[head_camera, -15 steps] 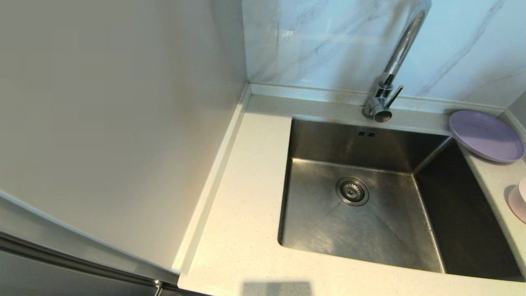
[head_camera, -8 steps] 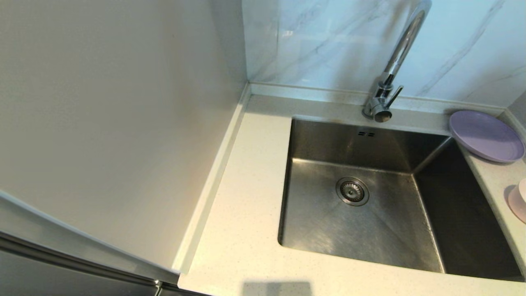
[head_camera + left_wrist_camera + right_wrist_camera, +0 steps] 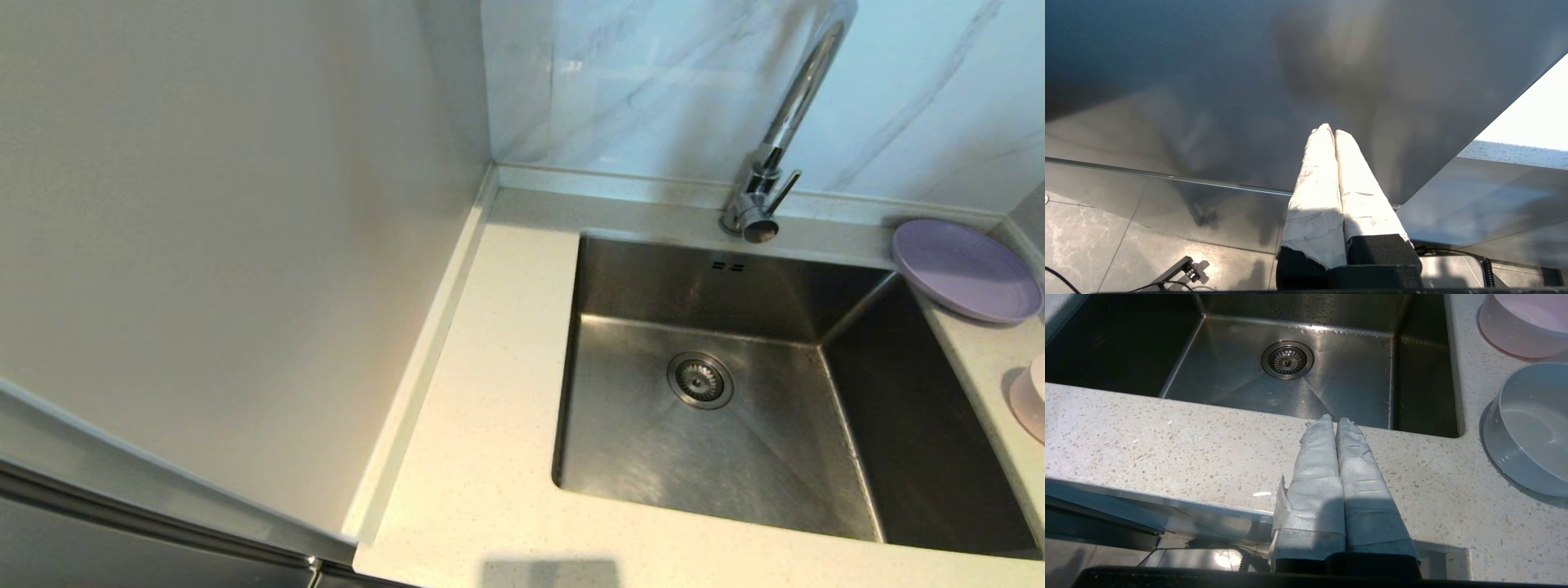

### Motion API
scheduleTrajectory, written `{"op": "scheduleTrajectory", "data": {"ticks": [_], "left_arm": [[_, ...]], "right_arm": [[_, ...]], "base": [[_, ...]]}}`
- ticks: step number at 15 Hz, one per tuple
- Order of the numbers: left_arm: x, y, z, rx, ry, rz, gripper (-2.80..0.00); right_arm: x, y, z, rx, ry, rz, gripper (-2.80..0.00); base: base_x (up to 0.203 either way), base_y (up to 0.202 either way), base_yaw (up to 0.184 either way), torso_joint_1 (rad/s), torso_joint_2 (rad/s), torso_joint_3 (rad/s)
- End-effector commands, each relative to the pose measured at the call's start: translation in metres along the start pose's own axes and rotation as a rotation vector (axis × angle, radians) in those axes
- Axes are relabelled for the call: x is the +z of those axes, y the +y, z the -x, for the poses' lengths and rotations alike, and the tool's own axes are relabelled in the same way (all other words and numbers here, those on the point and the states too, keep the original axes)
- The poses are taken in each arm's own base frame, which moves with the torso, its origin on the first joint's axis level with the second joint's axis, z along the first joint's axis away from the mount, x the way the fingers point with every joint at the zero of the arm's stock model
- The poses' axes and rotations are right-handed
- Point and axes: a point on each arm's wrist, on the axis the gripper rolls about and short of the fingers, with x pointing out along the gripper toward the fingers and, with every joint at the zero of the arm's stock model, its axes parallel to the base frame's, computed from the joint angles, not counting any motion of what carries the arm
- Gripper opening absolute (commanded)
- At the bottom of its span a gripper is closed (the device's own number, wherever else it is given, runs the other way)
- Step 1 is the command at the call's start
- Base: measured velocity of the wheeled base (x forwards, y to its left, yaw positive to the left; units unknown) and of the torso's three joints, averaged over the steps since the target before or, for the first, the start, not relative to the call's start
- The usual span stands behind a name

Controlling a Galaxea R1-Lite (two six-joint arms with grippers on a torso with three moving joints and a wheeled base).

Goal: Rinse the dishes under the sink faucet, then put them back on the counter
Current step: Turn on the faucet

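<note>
On the bench point(image 3: 490, 457) beside the sink point(image 3: 718, 392), plate point(image 3: 965, 269) and bowl point(image 3: 1030, 400) lie unrinsed, both claws clenched empty; the right claw point(image 3: 1336, 421) must be opened for a grasp.

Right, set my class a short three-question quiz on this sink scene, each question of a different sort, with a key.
1. True or false: the lavender plate lies on the floor of the sink.
2. The jaws of the left gripper and the right gripper are: A both open, B both shut, C one of each.
3. What round fitting sits in the sink's floor?
Key: 1 false, it rests on the counter; 2 B; 3 the strainer drain.
</note>
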Motion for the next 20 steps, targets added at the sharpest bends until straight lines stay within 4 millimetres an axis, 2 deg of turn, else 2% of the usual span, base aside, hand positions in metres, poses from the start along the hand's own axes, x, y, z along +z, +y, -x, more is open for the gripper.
{"op": "scheduleTrajectory", "data": {"ticks": [1, 20], "left_arm": [[0.0000, 0.0000, 0.0000, 0.000, 0.000, 0.001, -2.80], [0.0000, 0.0000, 0.0000, 0.000, 0.000, 0.001, -2.80]], "right_arm": [[-0.0022, -0.0001, -0.0006, -0.001, 0.009, 0.002, -2.80], [-0.0022, -0.0001, -0.0005, -0.002, 0.012, 0.005, -2.80]], "base": [[0.000, 0.000, 0.000, 0.000, 0.00, 0.000], [0.000, 0.000, 0.000, 0.000, 0.00, 0.000]]}}
